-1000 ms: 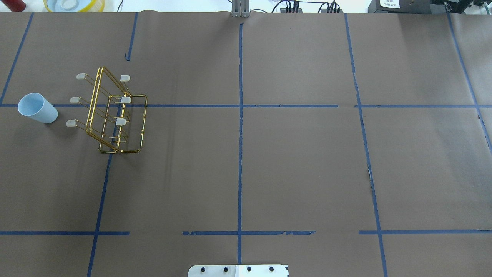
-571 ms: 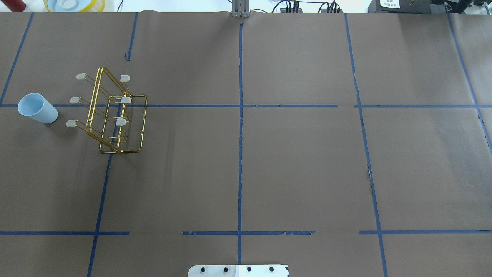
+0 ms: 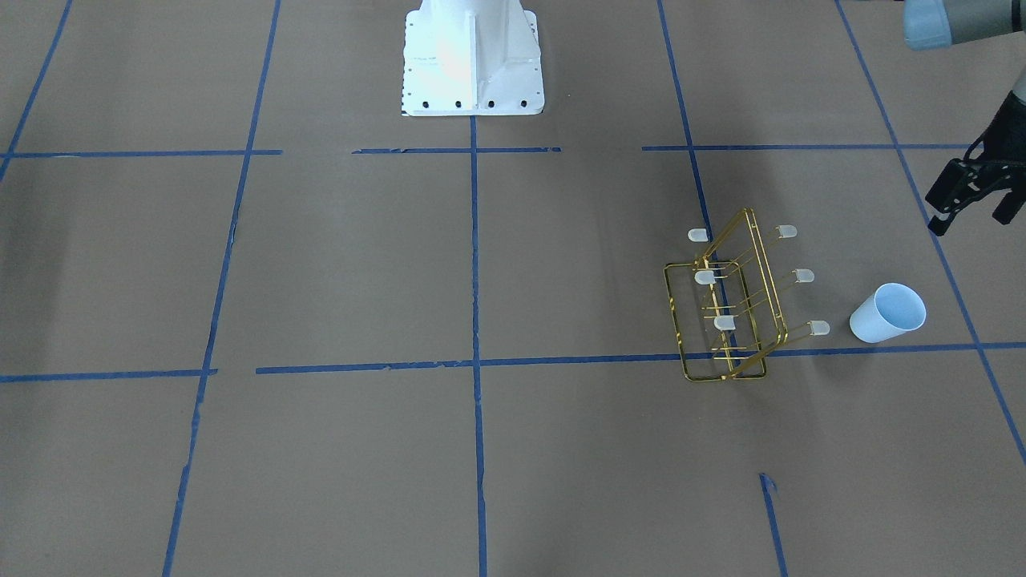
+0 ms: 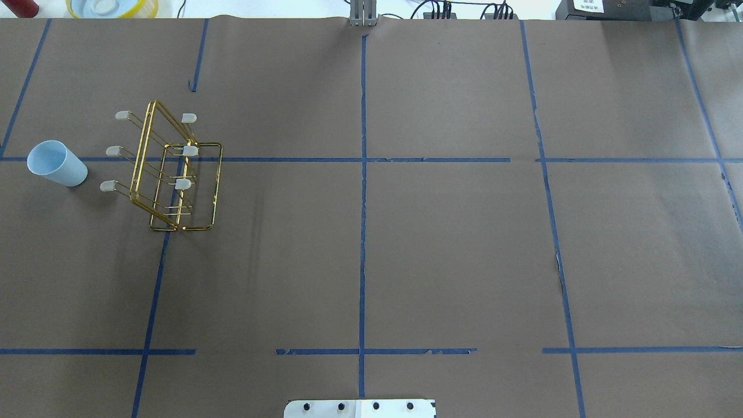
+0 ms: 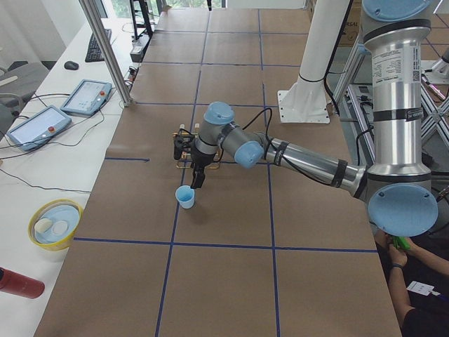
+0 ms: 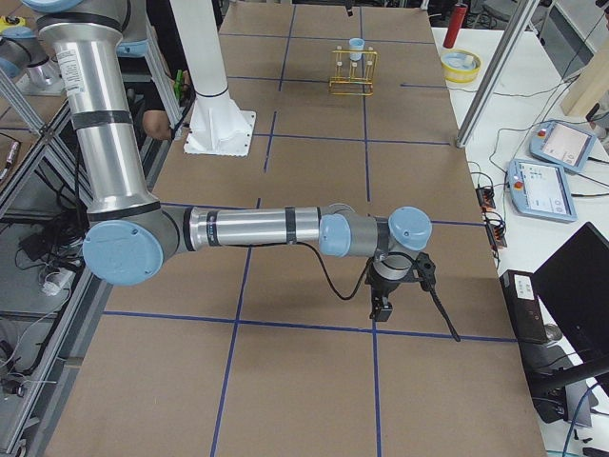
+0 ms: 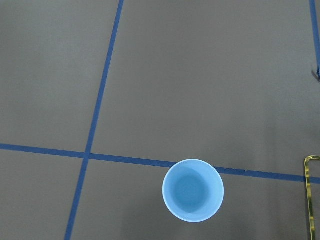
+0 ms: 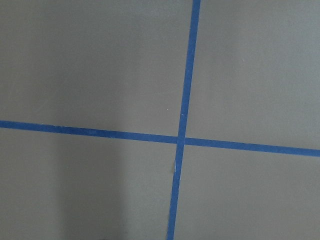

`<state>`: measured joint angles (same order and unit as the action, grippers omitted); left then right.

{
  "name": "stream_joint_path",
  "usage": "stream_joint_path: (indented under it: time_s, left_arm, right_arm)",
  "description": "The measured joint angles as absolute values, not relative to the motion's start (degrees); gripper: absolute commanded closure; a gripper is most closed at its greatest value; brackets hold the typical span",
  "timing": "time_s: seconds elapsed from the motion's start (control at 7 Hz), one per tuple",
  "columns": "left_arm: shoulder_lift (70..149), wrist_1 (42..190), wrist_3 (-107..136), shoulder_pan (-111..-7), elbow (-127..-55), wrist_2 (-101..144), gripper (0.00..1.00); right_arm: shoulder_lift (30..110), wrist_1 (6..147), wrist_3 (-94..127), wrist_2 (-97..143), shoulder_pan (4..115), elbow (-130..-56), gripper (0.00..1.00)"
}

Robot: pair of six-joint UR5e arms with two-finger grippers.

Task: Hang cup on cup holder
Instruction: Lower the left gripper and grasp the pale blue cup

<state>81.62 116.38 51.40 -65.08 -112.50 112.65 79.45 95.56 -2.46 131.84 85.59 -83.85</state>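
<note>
The pale blue cup (image 4: 57, 163) stands upright, mouth up, on the brown table left of the gold wire cup holder (image 4: 174, 174). It also shows in the front view (image 3: 887, 312) and from straight above in the left wrist view (image 7: 193, 190). The cup holder (image 3: 725, 308) stands with all its whitish caps bare. My left gripper (image 3: 971, 218) hovers above the table on the robot's side of the cup, jaws apart and empty. My right gripper (image 6: 381, 307) hangs low over the table far from both; it is open.
A yellow bowl (image 5: 52, 223) and a red bottle (image 5: 21, 283) sit on the white bench beyond the table's edge. Control tablets (image 5: 88, 95) and a metal post (image 5: 105, 49) stand there too. The white robot base (image 3: 471, 56) stands at the table's edge.
</note>
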Motion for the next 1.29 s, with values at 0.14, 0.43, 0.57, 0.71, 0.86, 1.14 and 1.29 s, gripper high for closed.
stream_joint_path:
  time_s: [0.14,0.43,0.57,0.71,0.86,1.14,1.29]
  left_arm:
    - [79.73,120.62,56.67,-61.45,-112.37,108.79,0.00]
    - [77.97,125.99,66.53,-54.25,-111.88,99.87,0.00]
    - [77.75,128.77,71.65,-50.45,-111.06,94.04,0.00]
    - [77.61,132.92,76.01,-46.70,-109.01,87.23,0.00]
    - [77.50,136.63,78.64,-43.73,-106.54,81.45,0.00]
    - [77.44,139.16,81.58,-39.48,-103.49,72.36,0.00]
    - [77.45,139.39,83.46,-37.42,-102.32,67.43,0.00]
  right_arm:
    - [79.45,95.55,-2.46,131.84,85.60,-83.85,0.00]
    - [79.45,95.58,-2.46,131.84,85.60,-83.85,0.00]
    - [79.45,95.58,-2.46,131.84,85.60,-83.85,0.00]
    - [79.45,95.59,-2.46,131.84,85.61,-83.85,0.00]
    - [79.45,95.56,-2.46,131.84,85.61,-83.85,0.00]
    - [79.45,95.56,-2.46,131.84,85.60,-83.85,0.00]
    - [79.45,95.58,-2.46,131.83,85.60,-83.85,0.00]
